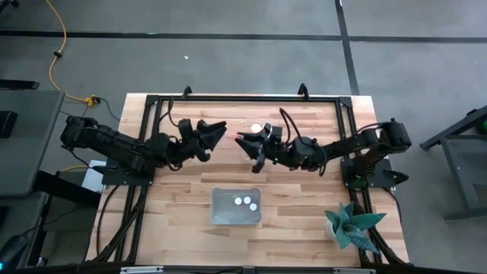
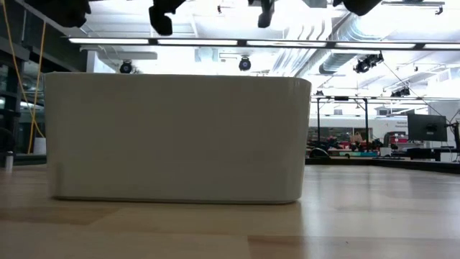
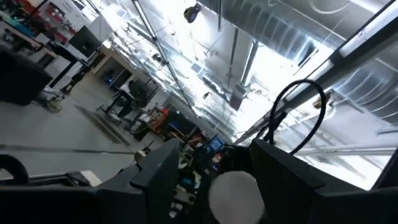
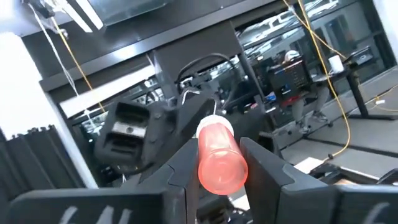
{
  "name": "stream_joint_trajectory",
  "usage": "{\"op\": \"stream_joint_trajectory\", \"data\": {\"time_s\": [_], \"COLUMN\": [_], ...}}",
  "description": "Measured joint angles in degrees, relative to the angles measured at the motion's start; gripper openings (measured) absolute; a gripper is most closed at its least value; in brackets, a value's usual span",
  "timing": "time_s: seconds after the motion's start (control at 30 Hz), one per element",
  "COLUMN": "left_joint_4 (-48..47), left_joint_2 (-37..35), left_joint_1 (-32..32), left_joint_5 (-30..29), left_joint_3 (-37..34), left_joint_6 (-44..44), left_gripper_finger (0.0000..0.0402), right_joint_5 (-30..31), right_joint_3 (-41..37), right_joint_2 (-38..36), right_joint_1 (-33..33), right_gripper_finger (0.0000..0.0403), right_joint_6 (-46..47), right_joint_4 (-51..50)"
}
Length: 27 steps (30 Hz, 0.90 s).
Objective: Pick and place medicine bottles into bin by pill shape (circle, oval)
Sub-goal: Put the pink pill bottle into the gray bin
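A medicine bottle [image 1: 231,135] with a pinkish see-through body and a white cap is held in the air between my two grippers, above the table's far middle. My right gripper [image 1: 242,141] is shut on it. In the right wrist view the bottle [image 4: 219,158] shows bottom first. My left gripper [image 1: 221,133] is open, with its fingers on either side of the bottle's cap end [image 3: 233,196]. Another bottle [image 1: 256,127] stands on the table just beyond. Three white-capped bottles [image 1: 244,202] stand in the bin [image 1: 221,217]. My right gripper pinches the bottle's body [image 4: 217,174] between its two fingers [image 4: 264,168], near the bottom end. The fingers come from the table's right and lie along the bottle. The bottle is lifted clear, lying roughly level, cap pointing at my left gripper. Whether my left gripper touches the cap, I cannot tell.
The pale bin fills the low view [image 2: 176,137], with both grippers high above it. A potted green plant [image 1: 352,227] stands at the table's near right corner. A black frame [image 1: 251,97] runs round the table's far and side edges.
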Motion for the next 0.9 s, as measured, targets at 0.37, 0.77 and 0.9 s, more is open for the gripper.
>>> {"op": "stream_joint_trajectory", "data": {"time_s": [0.37,0.77,0.9], "left_joint_4": [5.2,5.5,5.4], "left_joint_2": [0.2,5.0,6.0], "left_joint_1": [0.0,0.0,0.0], "left_joint_5": [0.1,1.5,3.0], "left_joint_3": [0.7,5.9,7.4], "left_joint_6": [-1.0,0.3,2.5], "left_gripper_finger": [0.0189,0.0189,0.0189], "right_joint_5": [-4.6,-5.7,-5.5], "right_joint_3": [0.7,4.3,6.2], "right_joint_2": [0.0,0.0,0.0], "right_joint_1": [-1.9,-2.2,-2.2], "right_gripper_finger": [0.0083,0.0083,0.0083], "right_joint_6": [6.3,6.6,3.9], "right_joint_4": [-0.3,-7.3,-7.1]}}
